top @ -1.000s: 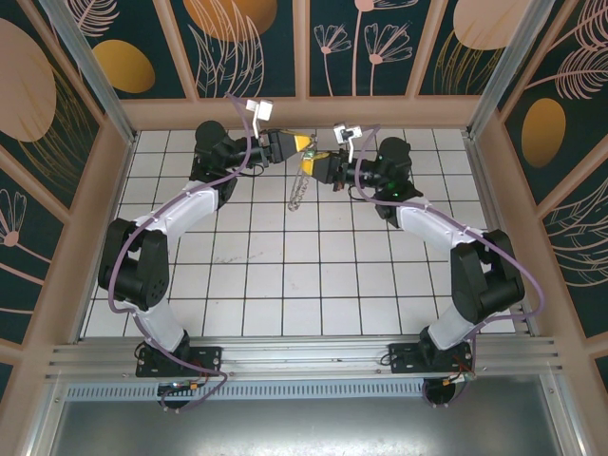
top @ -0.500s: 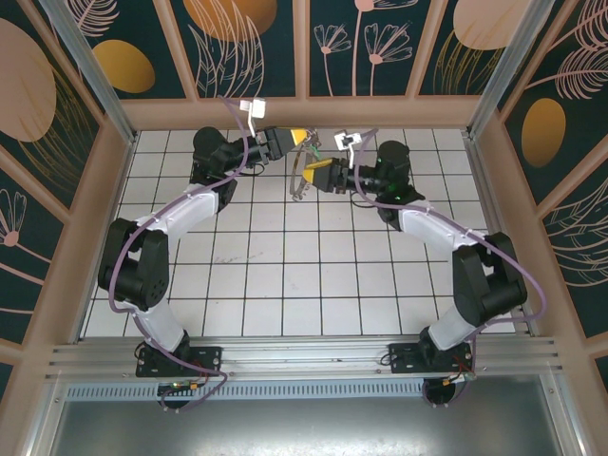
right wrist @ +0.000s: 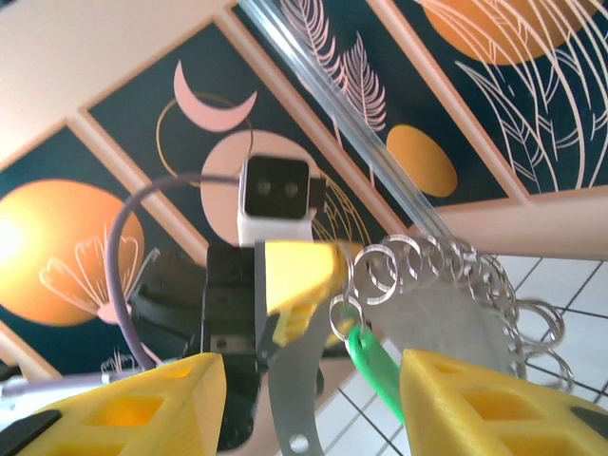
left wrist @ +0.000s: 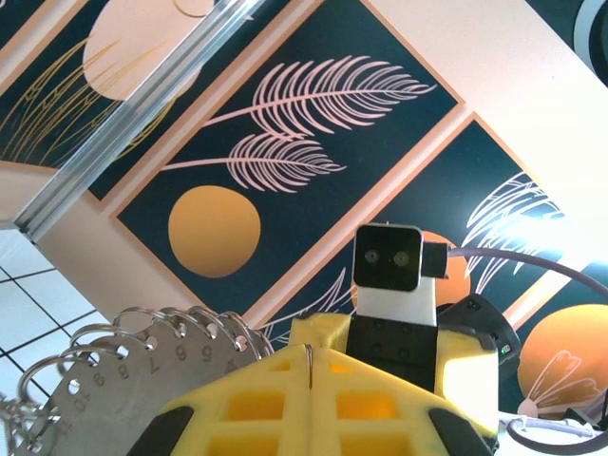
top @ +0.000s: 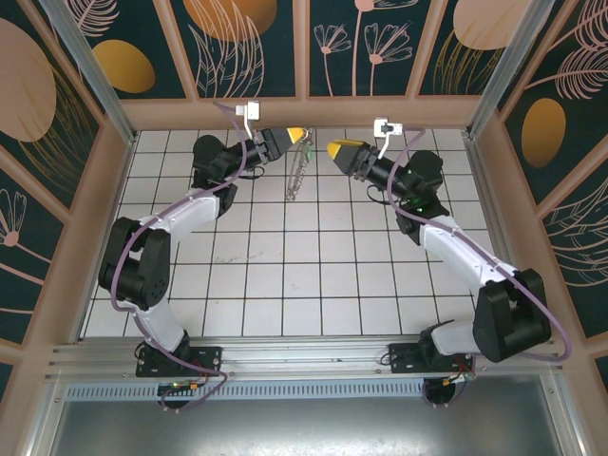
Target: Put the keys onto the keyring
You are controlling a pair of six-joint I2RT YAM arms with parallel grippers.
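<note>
Left gripper [top: 296, 136] clamped the keyring [top: 298, 176]; right gripper [top: 332, 148] gaped near the dangling key [right wrist: 372, 366]; I feared a jolt would shake it off.

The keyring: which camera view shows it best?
The right wrist view: the keyring sits large in the middle, its loops distinct, the green key hanging at one. The left wrist view shows part of it, low at the left. The top external view shows a small hanging strip.

Enclosed robot lab cell, white tiled floor [top: 285, 285], leaf-patterned wall panels [top: 255, 59], aluminium frame rail [top: 304, 357]
</note>
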